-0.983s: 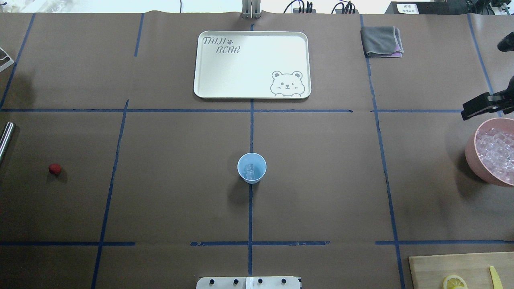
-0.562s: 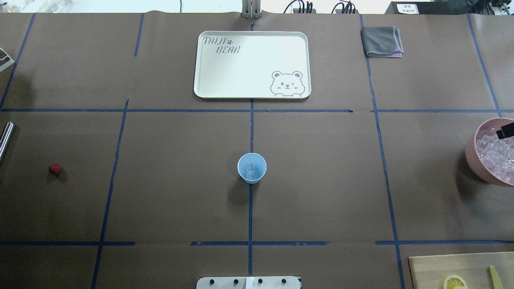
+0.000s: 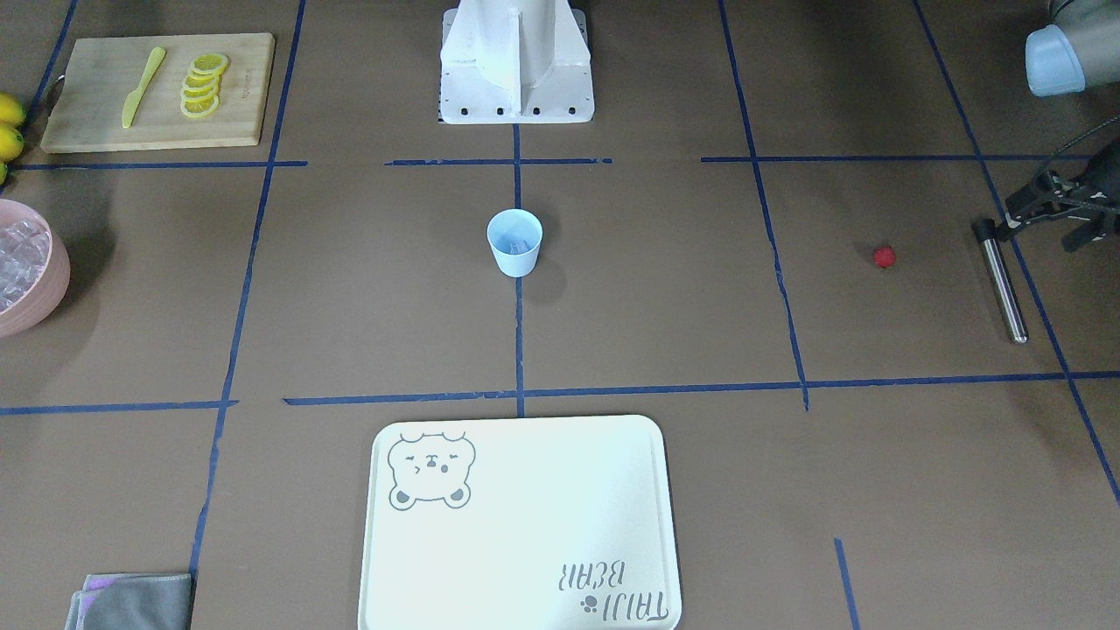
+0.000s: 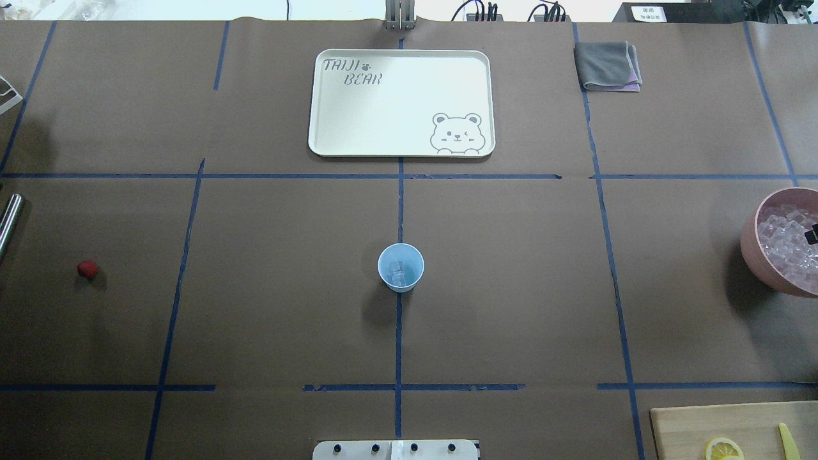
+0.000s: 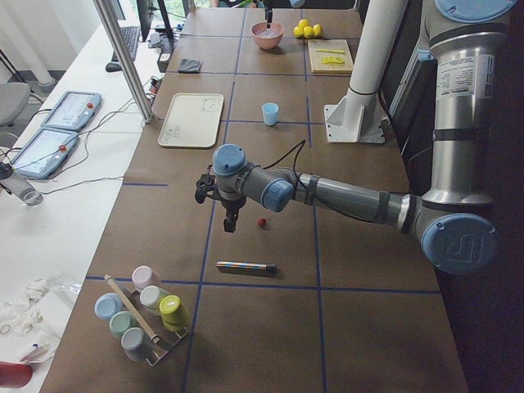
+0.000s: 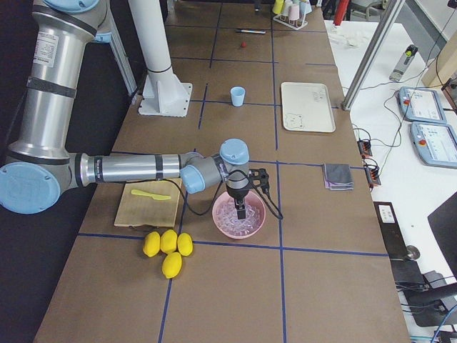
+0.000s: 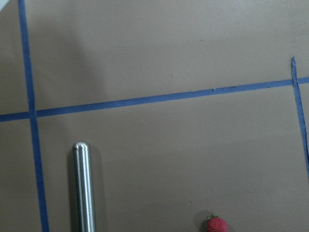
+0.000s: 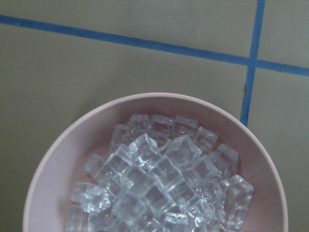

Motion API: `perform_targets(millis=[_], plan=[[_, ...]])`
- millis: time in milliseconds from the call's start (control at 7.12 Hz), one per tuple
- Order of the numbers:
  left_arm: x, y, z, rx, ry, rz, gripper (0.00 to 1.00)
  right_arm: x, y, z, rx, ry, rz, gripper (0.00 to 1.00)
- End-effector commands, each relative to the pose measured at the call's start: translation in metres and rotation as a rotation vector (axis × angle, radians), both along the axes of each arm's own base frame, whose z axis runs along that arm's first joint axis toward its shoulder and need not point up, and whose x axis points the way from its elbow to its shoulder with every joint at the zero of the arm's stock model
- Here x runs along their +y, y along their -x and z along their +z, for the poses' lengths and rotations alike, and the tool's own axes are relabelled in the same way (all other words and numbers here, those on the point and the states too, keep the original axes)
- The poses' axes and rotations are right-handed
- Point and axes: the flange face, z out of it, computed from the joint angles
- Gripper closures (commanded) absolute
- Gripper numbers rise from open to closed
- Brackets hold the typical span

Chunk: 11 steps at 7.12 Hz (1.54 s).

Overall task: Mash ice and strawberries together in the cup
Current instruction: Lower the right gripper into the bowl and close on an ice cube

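Note:
The light-blue cup (image 4: 401, 267) stands upright at the table's middle with a few ice cubes (image 4: 398, 273) inside. It also shows in the front view (image 3: 514, 243). The red strawberry (image 4: 87, 269) lies alone on the table at the far left, and shows in the left wrist view (image 7: 217, 224). My left gripper (image 3: 1028, 236) hovers open and empty above the table beside the strawberry (image 3: 885, 256). My right gripper (image 6: 240, 207) hangs over the pink bowl (image 4: 751, 246) of ice (image 8: 164, 179). I cannot tell whether it is open or shut.
A metal rod (image 3: 1003, 284) lies under the left gripper. A white bear tray (image 4: 401, 102) and a grey cloth (image 4: 607, 65) sit at the far side. A cutting board (image 3: 96, 122) holds lemon slices and a yellow knife. Whole lemons (image 6: 168, 246) lie near the bowl.
The right gripper has moved from beyond the bowl's far rim to over the ice, nearly out of the overhead view. Cup, strawberry and rod have not moved.

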Motion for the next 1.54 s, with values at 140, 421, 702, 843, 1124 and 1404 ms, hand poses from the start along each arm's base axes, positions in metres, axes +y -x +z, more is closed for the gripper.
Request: perform_targets(millis=[140,421,702,843,1124,1404], plan=[[-0.001,-0.002,0.001,0.000,0.006,-0.001,0.00,0.001,0.005,0.007,0.006,0.001,-0.033,0.21],[-0.001,-0.002,0.001,0.000,0.007,-0.001,0.00,-0.001,0.014,0.019,0.018,-0.015,-0.093,0.27],[-0.001,-0.002,0.001,0.000,0.006,-0.001,0.00,-0.007,0.016,0.026,0.020,-0.014,-0.103,0.30],[-0.001,-0.002,0.001,0.002,0.007,-0.001,0.00,-0.006,0.016,0.026,0.020,-0.013,-0.104,0.32],[0.000,-0.002,0.000,0.006,0.008,0.001,0.00,-0.005,0.017,0.027,0.019,-0.011,-0.106,0.34],[0.000,-0.003,0.000,0.007,0.008,0.002,0.00,-0.003,0.017,0.029,0.021,-0.005,-0.109,0.37]])
